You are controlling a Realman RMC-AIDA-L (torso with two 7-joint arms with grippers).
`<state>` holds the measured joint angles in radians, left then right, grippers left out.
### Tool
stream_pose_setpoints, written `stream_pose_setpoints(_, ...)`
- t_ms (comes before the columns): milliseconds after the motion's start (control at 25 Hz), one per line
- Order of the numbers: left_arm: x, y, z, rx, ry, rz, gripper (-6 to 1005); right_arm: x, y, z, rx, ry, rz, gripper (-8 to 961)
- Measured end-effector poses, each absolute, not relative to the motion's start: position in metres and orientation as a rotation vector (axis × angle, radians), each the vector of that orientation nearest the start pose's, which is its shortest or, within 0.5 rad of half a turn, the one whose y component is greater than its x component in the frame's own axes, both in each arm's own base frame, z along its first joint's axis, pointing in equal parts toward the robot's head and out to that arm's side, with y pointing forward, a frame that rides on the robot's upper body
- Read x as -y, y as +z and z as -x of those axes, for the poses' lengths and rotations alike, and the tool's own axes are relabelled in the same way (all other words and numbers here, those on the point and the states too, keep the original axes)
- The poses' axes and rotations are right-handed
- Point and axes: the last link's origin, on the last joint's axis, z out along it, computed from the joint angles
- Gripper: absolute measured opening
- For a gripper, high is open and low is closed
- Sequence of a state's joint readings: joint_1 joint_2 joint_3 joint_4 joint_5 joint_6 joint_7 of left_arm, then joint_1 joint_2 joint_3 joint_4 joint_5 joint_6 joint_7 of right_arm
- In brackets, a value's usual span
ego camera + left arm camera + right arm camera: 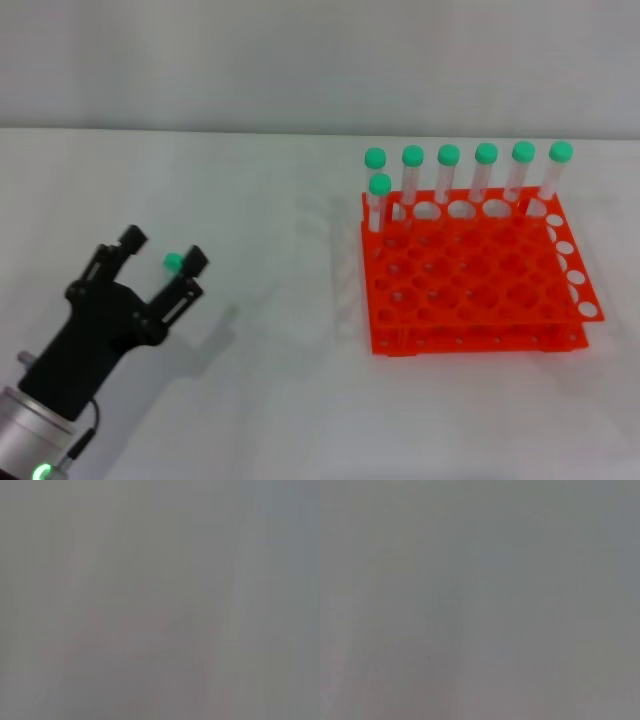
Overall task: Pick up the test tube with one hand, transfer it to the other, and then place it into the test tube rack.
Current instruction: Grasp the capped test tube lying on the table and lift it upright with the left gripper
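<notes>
Well to the left of the test tube rack [475, 275] in the head view, apart from it across bare white table [270, 400]: the left gripper [160, 260], black on a silver-grey wrist with a green light, fingers spread wide around the green cap of the test tube [173, 262] — cap seen between the fingertips, the clear body hidden or too faint to make out, so no telling whether lying flat or already touched. Not gripped, by the look of the gap on either side. In the rack, seven other tubes [447, 175] upright — six along the far row, one just in front at the far-left corner; most holes unfilled. No right gripper anywhere in this view. In the left wrist view, only a blurred grey field; nothing to read of fingers or tube. In the right wrist view, the same plain grey, no gripper, no rack. Judged from all this: very early — grasp not yet closed, and the lift, the hand-over to the other gripper and the placing into the rack all left to do.
</notes>
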<state>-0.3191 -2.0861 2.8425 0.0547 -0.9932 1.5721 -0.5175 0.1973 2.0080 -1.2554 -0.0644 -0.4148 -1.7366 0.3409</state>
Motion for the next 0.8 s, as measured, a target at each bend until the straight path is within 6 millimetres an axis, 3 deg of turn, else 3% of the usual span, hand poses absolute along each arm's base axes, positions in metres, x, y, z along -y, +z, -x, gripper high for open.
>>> stream_pose_setpoints(400, -0.247, -0.049, 0.303, 0.587, -1.1, 1.938, 879, -0.212, 0.049, -0.355, -0.272, 0.949, 1.637, 855)
stream_pose_setpoints(800, -0.239, -0.068, 0.277, 0.548, -1.178, 1.949, 879, -0.205, 0.05, -0.359, -0.269, 0.929, 1.673, 853)
